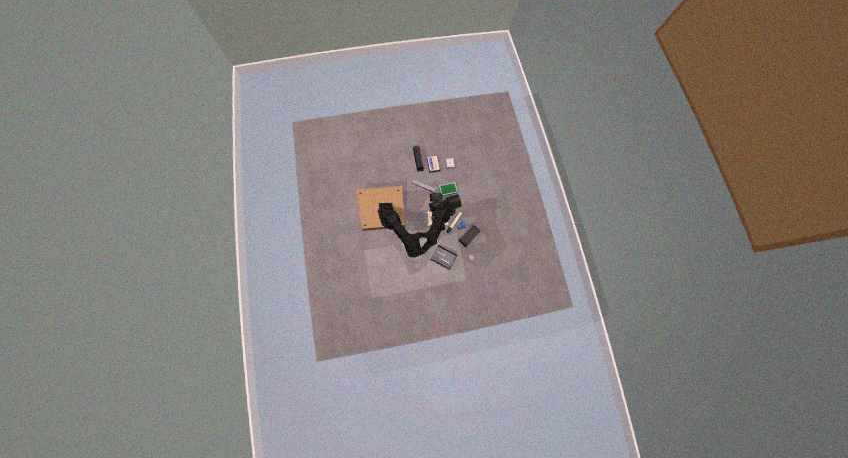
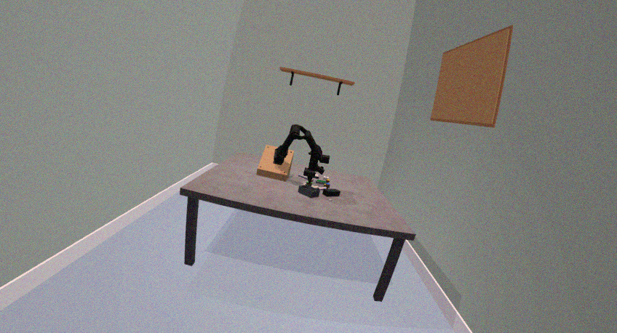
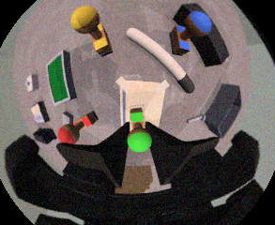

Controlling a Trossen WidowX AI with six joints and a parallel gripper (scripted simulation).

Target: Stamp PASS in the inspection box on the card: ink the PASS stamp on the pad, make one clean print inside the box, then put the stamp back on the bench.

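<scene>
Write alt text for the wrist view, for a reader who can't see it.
A black gripper holds a green-knobbed stamp over a cream card. Stamps with red, yellow and blue knobs, a green pad and a white, dark-tipped marker lie around it.

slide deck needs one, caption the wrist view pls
Green-knobbed stamp between the fingers, over the pale card, with red, yellow and blue stamps around
</scene>
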